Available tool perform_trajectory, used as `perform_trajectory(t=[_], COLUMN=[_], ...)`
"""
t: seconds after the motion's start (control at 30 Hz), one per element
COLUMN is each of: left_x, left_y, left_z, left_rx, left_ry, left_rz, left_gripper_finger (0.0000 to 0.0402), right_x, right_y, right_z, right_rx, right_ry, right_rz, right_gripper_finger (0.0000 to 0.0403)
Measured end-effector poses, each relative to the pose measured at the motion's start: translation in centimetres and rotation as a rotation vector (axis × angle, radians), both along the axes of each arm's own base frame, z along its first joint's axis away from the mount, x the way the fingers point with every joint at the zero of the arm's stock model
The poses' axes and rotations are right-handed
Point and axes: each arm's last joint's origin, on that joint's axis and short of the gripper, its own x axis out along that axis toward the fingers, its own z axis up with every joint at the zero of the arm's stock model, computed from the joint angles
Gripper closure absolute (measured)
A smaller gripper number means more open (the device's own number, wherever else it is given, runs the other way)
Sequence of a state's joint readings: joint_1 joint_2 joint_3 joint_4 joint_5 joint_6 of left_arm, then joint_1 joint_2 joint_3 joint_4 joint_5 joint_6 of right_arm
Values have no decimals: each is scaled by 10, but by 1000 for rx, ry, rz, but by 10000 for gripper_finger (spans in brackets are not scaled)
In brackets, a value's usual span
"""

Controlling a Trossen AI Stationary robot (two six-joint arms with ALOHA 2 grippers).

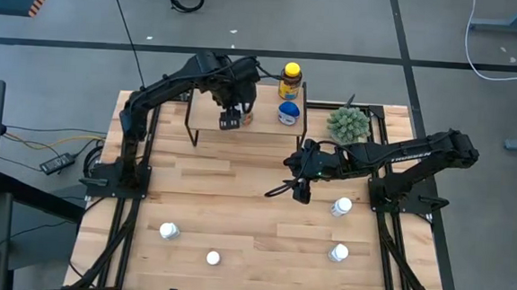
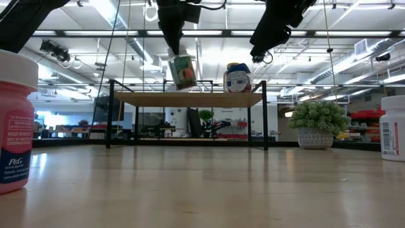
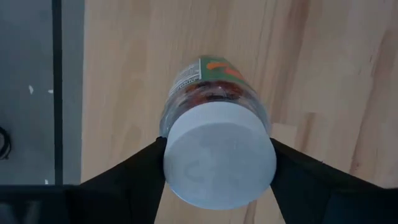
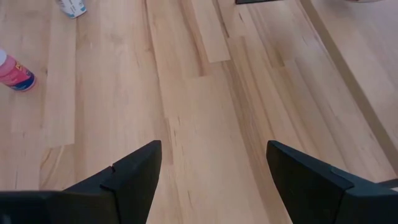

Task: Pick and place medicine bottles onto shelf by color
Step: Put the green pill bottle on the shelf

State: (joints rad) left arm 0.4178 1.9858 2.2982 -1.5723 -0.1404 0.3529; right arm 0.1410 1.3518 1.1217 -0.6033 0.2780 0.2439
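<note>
My left gripper [image 1: 231, 118] is over the shelf [image 1: 264, 127] at the table's far side, shut on a white-capped bottle [image 3: 211, 87] with a green and orange label. In the low view the bottle [image 2: 182, 71] hangs tilted just above the shelf board [image 2: 145, 99]. The amber bottle with a yellow cap [image 1: 290, 78] and the squat blue-lidded one [image 1: 287, 113] stand on the shelf's right end. My right gripper [image 1: 296, 188] is open and empty above the table's middle right. It also shows in the right wrist view [image 4: 214, 180]. My left gripper pinches the bottle's white cap [image 3: 219, 155] between its two fingers [image 3: 146, 165], one on each side of the cap. The fingers come from above, pointing down. The bottle hangs below them, tilted, its base just clear of the shelf board.
Several white-capped bottles stand on the table: two near the right edge [image 1: 342, 206] [image 1: 339, 252] and two near the front [image 1: 170, 231] [image 1: 213, 258], one of them pink-labelled [image 2: 12, 126]. A green spiky potted plant [image 1: 348, 123] stands right of the shelf.
</note>
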Motion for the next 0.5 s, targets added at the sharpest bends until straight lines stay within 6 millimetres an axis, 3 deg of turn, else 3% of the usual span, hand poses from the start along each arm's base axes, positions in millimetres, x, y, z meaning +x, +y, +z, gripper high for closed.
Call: perform_trajectory(t=[0.27,0.5], left_x=[-1,-8], left_y=[2,17], left_z=[0,0], left_rx=[28,16], left_ry=[23,3], left_rz=[-63,69], left_gripper_finger=[155,158], right_x=[0,0], right_y=[0,0], right_z=[0,0], right_rx=[-2,-2], right_ry=[0,0], right_rz=[-1,-1], right_gripper_finger=[105,105])
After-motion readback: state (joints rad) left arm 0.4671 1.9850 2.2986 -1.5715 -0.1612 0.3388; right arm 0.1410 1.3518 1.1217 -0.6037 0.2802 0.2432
